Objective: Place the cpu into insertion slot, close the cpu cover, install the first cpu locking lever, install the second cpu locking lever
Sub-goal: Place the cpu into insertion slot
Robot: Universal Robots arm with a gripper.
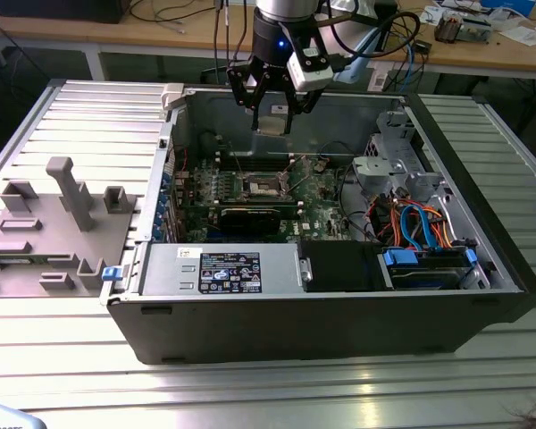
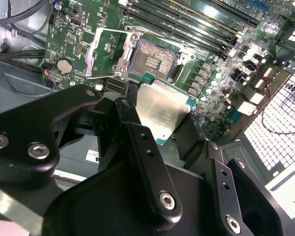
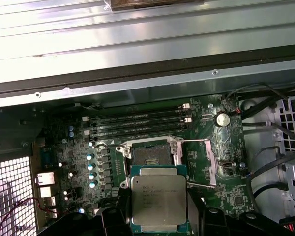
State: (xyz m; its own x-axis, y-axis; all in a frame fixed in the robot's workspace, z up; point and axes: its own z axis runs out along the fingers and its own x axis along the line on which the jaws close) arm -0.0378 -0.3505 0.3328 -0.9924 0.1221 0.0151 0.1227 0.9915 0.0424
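**chip held high over open socket**

gripper (image 1: 272,112) hangs above the opened case (image 1: 322,304), its two fingers clamped on opposite edges of the cpu (image 1: 272,123). the chip is carried flat with its metal top up, which leaves the underside free and level with the board. it is in the air, well above the slot (image 1: 262,185) and touching nothing but the fingers. in both wrist views it sits just short of the socket rim, so it appears close to lined up but not yet lowered.

the slot (image 3: 150,157) lies bare, its contact field showing. the cover (image 2: 119,55) is swung back on its hinge, so it stands off one side of the socket and does not block the way in. judged from that, none of the four steps is finished: chip out, cover open.

room is best straight down, since the case has its side panel off and nothing hangs between chip and socket. sideways it is tighter. memory slots (image 3: 137,120) run close along one edge of the socket and the raised cover guards another. in the exterior view a black card (image 1: 250,217) lies just near of the socket, the far case wall rises close behind the gripper, and cables (image 1: 411,223) and drive bays crowd the exterior view's right, well apart from the slot.
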